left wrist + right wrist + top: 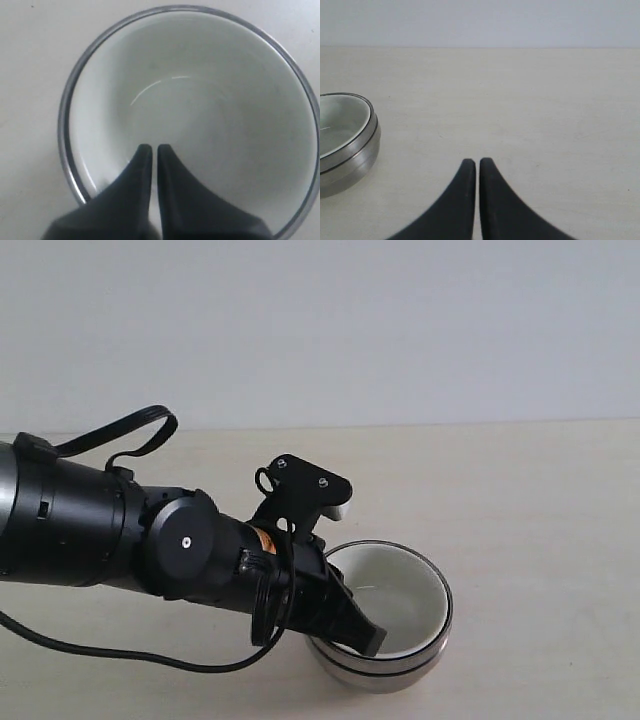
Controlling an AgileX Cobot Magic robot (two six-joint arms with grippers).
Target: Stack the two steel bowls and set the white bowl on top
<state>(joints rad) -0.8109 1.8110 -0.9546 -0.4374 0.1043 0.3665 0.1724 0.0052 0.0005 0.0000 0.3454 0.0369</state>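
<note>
Left arm [120, 535] angled down, left end effector [151, 148] closed, right end effector [473, 163] closed.

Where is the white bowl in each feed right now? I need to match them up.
Exterior view: white bowl low, right of centre, nested in the steel bowls.
Left wrist view: fills the picture, behind the left gripper.
Right wrist view: cut off at the edge.
Shared landmark: the steel rim around it.

exterior: oblique downward | left wrist: close, down into white bowl [200, 100] | right wrist: low, level | all 3 share it
</note>
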